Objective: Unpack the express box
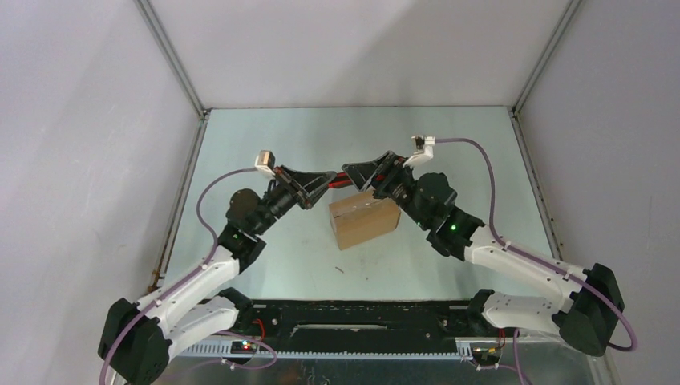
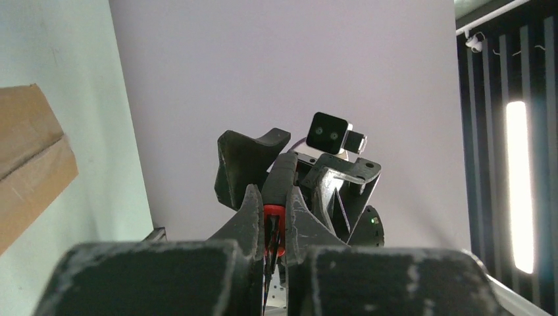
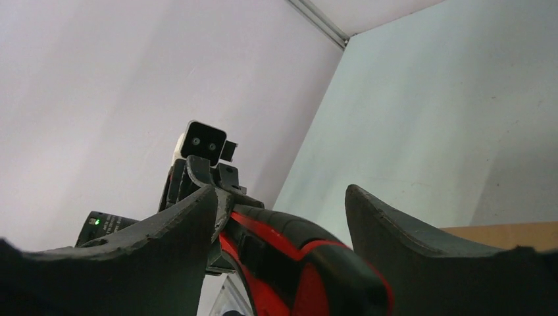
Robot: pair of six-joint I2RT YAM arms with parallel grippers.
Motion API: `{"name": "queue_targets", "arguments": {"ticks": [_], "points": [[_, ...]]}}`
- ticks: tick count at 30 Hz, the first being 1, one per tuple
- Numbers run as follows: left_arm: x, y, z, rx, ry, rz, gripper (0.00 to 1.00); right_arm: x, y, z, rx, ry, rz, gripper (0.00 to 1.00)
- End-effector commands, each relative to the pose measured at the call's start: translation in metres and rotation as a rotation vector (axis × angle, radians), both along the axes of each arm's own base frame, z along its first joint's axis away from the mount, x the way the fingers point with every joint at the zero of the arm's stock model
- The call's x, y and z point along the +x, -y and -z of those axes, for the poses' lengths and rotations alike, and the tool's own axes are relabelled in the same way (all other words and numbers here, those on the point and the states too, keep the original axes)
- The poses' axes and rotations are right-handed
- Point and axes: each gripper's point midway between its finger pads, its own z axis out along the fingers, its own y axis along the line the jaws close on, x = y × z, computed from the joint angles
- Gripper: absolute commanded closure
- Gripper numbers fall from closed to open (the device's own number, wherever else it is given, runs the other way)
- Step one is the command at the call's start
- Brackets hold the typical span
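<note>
The express box (image 1: 365,222), a small brown carton, stands closed on the table between the arms; its edge shows in the left wrist view (image 2: 29,171) and the right wrist view (image 3: 507,234). Just behind and above it both grippers meet tip to tip. My left gripper (image 1: 329,178) is shut on one end of a red-and-black knife (image 2: 273,227). My right gripper (image 1: 348,172) stands open around the knife's thick handle (image 3: 296,257). Its left finger (image 3: 177,224) lies against the handle; a gap separates the right finger (image 3: 395,237) from it.
Pale walls with metal corner posts (image 1: 172,56) close in the green table (image 1: 265,265) on three sides. The arm bases and a black rail (image 1: 353,317) run along the near edge. Purple cables (image 1: 481,160) loop off both wrists.
</note>
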Motion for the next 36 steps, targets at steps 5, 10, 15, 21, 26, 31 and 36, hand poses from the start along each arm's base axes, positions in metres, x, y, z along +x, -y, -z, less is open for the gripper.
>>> {"name": "queue_targets", "arguments": {"ticks": [5,10,15,21,26,31,36], "points": [[0.000,0.009,-0.011,-0.074,-0.040,-0.012,1.00,0.008,-0.006,-0.029,0.014,0.099,0.037,0.35],[-0.001,0.017,-0.012,-0.068,-0.039,0.008,1.00,0.008,-0.007,-0.028,0.014,0.092,0.000,0.45],[-0.001,0.026,-0.018,-0.071,-0.017,0.038,1.00,0.005,-0.015,-0.027,0.012,0.087,-0.072,0.40],[-0.001,0.033,-0.019,-0.059,-0.010,0.062,1.00,-0.002,-0.026,-0.023,0.039,0.047,-0.159,0.46],[-0.006,0.038,-0.013,-0.031,-0.016,0.114,0.61,0.001,-0.019,-0.022,0.050,0.018,-0.155,0.89],[-0.012,0.032,0.008,0.039,0.011,0.139,0.31,0.009,0.003,-0.031,0.064,0.013,-0.133,1.00],[-0.015,0.010,0.035,0.169,0.056,0.124,0.27,0.013,0.033,-0.040,0.061,0.010,-0.107,1.00]]}}
